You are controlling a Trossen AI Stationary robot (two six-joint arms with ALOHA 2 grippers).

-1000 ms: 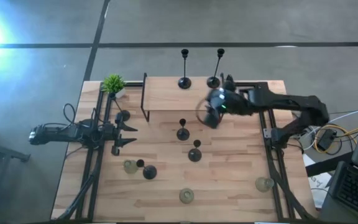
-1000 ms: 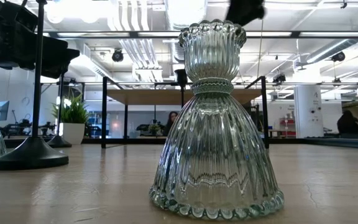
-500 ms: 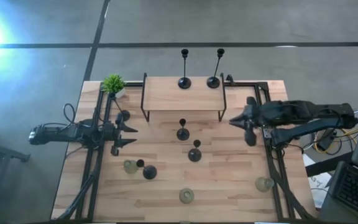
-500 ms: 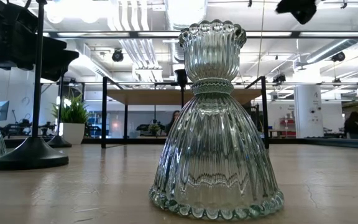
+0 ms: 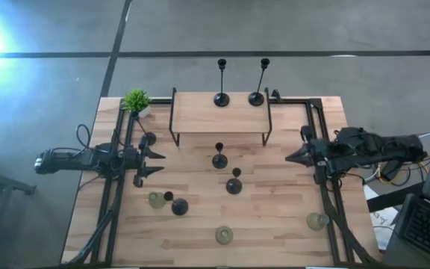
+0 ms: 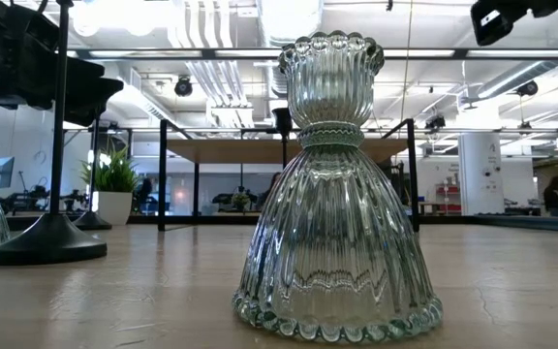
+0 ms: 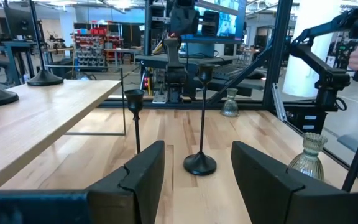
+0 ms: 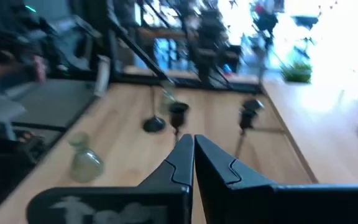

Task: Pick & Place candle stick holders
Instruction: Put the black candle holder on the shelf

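Two tall black candle stick holders (image 5: 222,99) (image 5: 256,98) stand by their bases on a raised wooden shelf (image 5: 200,116) at the back. Lower black ones (image 5: 219,159) (image 5: 234,184) (image 5: 179,207) stand mid-table, and glass ones (image 5: 156,199) (image 5: 224,235) (image 5: 318,221) stand nearer the front. My left gripper (image 5: 154,162) waits open at the left edge, looking level at a black holder (image 7: 202,112). My right gripper (image 5: 288,158) is shut and empty at the right edge, pointing level toward the table's middle; its fingers (image 8: 193,142) meet.
A small green potted plant (image 5: 136,101) sits at the shelf's left end. Black rails run along both table sides (image 5: 327,202). A glass holder (image 6: 337,194) stands right before the low camera. People show in the room beyond.
My right gripper has drawn back from in front of the shelf toward the table's right edge, sinking a little and tipping up from pointing down to nearly level. Its fingers have shut on nothing. The holders on the shelf have stayed put.
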